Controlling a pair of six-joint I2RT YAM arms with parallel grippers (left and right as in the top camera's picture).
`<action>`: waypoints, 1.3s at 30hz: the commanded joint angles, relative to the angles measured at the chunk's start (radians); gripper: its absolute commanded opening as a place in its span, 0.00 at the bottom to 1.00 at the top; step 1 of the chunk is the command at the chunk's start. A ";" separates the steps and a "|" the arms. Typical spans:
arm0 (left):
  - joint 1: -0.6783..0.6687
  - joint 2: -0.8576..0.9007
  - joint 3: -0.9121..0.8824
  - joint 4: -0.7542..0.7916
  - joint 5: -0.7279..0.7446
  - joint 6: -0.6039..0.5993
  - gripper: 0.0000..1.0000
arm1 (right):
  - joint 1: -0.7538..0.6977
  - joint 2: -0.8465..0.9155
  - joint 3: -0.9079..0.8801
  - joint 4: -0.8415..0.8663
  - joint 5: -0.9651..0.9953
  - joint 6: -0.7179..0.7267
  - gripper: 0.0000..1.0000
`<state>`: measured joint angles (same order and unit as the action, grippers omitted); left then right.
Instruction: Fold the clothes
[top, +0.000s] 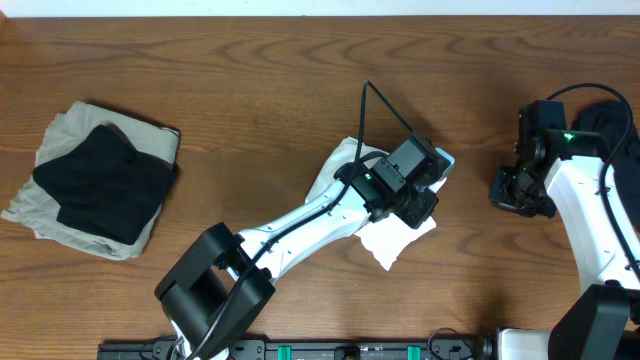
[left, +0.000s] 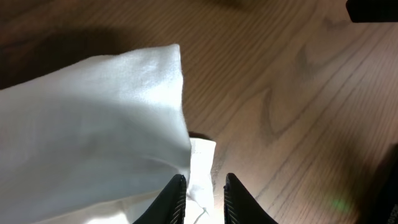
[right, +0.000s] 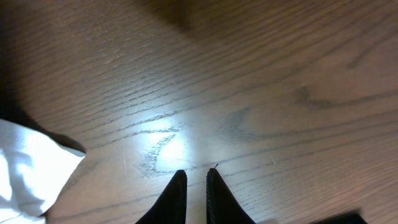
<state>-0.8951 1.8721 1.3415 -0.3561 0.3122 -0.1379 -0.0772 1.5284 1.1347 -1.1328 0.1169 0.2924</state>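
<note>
Left gripper (left: 203, 198): nearest of all in its own wrist view. The fingers stand narrow with nothing caught between them, above the cloth on the table.
White garment (top: 398, 243): about the middle of the table (top: 250, 80) and mostly hidden under the left arm (top: 300, 220) from overhead. The wrist view shows a smooth folded slab with its corner toward 12 o'clock, and a lower layer peeping out at 6 o'clock by the fingers.
Step in hand: to my eye, working on a fold of this white piece. Which fold, I cannot tell.
Doing it well: pinch the edge alone and travel low and slowly, so the thin cloth does not drag the layer beneath. Square the carried edge to the edge below before letting go, then open and rise straight up so nothing is tugged.
Risk: light fabric like this will likely slip, bunch or spring back.
Right gripper (right: 194, 193): at 3 o'clock from the garment and well apart, over bare wood, with the fingers almost together on nothing. It is free to pin the far side if the cloth creeps.
Other clothes: at 9 o'clock and well apart, a beige garment (top: 60, 135) lies with a black garment (top: 100, 185) on top, both looking already folded.
</note>
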 joint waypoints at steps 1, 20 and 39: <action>0.015 -0.044 0.018 -0.005 0.016 0.006 0.22 | -0.005 -0.019 -0.003 -0.002 -0.043 -0.041 0.11; 0.179 -0.200 0.018 -0.391 -0.187 0.006 0.23 | 0.051 -0.019 -0.196 0.078 -0.401 -0.129 0.16; 0.238 -0.200 0.018 -0.427 -0.187 0.006 0.23 | 0.285 -0.019 -0.550 0.716 -0.458 0.163 0.14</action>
<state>-0.6609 1.6737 1.3453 -0.7753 0.1417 -0.1341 0.1722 1.5097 0.6262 -0.4675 -0.3492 0.3653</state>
